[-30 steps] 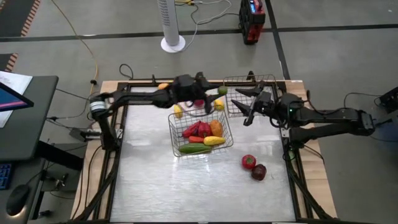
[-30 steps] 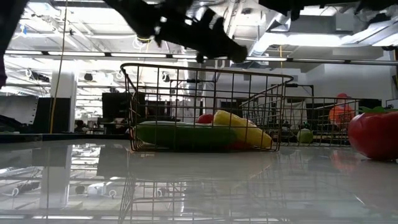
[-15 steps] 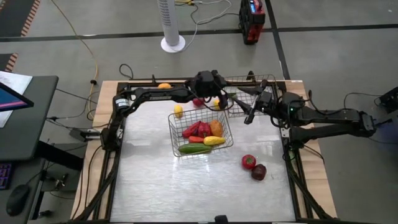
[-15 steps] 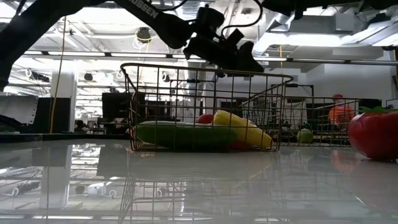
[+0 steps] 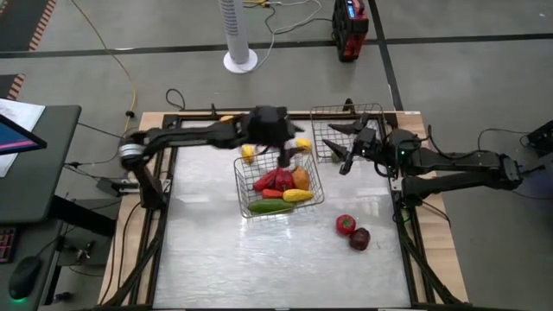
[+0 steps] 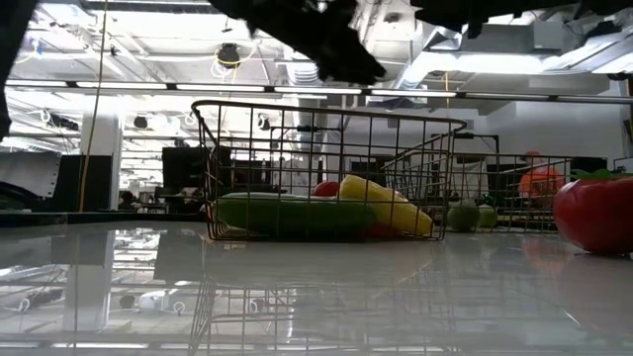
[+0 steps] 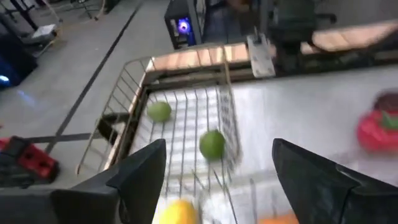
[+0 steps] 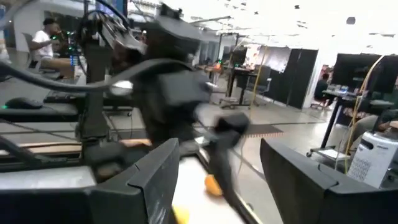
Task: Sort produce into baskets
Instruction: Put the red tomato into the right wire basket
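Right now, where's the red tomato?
High view: the red tomato sits on the bare table right of the filled basket, next to a dark-purple piece.

So the desk point(image 5: 216, 259) is a pale, shiny slab with a dark frame round its edges. Near the middle sits a wire basket point(image 5: 246, 186) loaded with peppers, a cucumber and corn. A second wire basket point(image 5: 324, 117) sits at the far edge toward the right corner. Loose on the surface: a red tomato point(image 5: 346, 225) and a dark purple piece point(image 5: 359, 239) touching it, toward the right edge, plus a lemon point(image 5: 247, 154) just behind the middle basket.
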